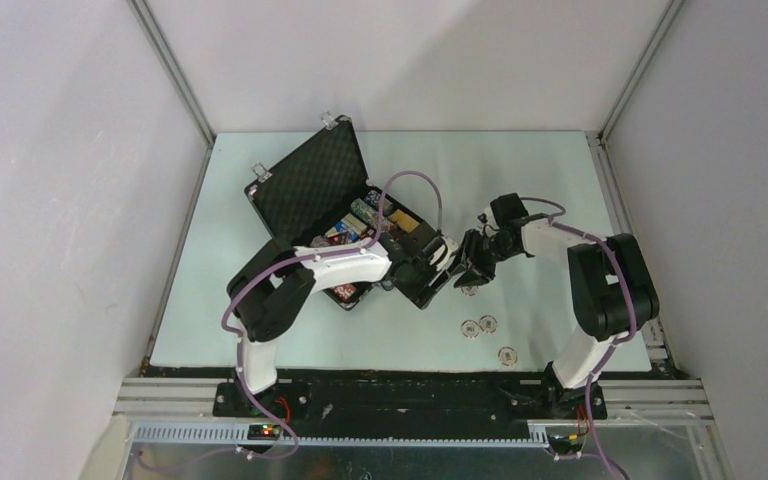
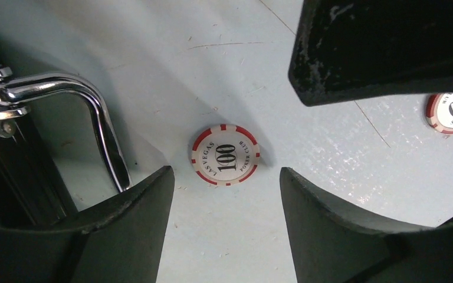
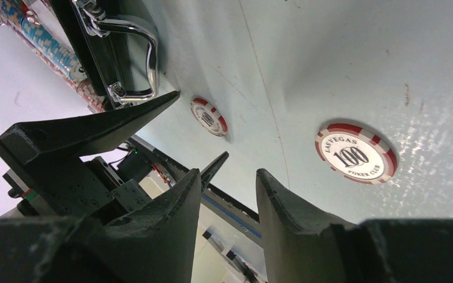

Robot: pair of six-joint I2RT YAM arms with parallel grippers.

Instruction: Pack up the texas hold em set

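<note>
Texas hold em set (image 1: pixel 360 222): case (image 1: pixel 305 190) lies open on the counter (image 1: pixel 560 180), chips stacked inside, several loose chips (image 1: pixel 479 325) beside it. Left hand (image 2: pixel 226 177) is released, fingers straddling one flat 100 chip (image 2: pixel 225 155) just beside the handle (image 2: pixel 103 118). Right hand (image 3: pixel 229 172) is parted, nothing gripped, hovering close by. Fingertips should be lowered to the counter, the chip kept centred, the rim pinched squarely. Handle and right hand are to be cleared.

table (image 1: pixel 550 170): pale, scratched | walls (image 1: pixel 60 200): grey | frame (image 1: pixel 174 70): aluminium rails
</note>
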